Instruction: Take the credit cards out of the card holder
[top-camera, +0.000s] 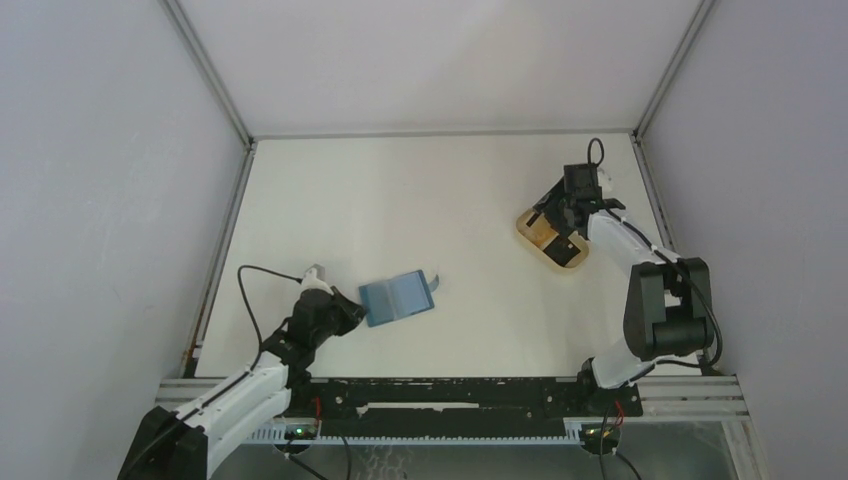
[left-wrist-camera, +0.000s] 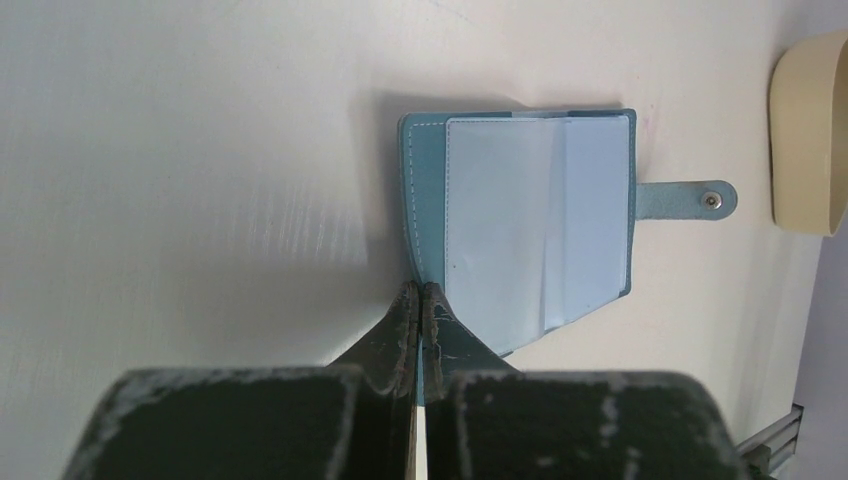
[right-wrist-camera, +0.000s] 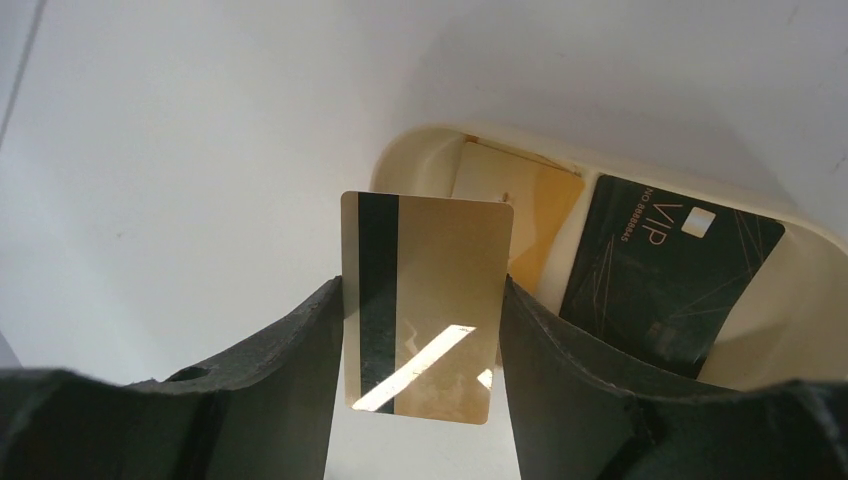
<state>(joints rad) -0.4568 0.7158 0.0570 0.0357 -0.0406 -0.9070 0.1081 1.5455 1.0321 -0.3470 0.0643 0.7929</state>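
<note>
Gold card gripped in right jaws over two-o'clock tray, black card inside; holder looks empty, left jaws shut.

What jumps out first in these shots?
The right gripper pinches a gold card by its long edges over a cream tray at the table's far right, where a black VIP card already lies. Next comes the teal card holder, lying open mid-table with clear sleeves that look empty, and the shut left gripper at its edge.
</note>
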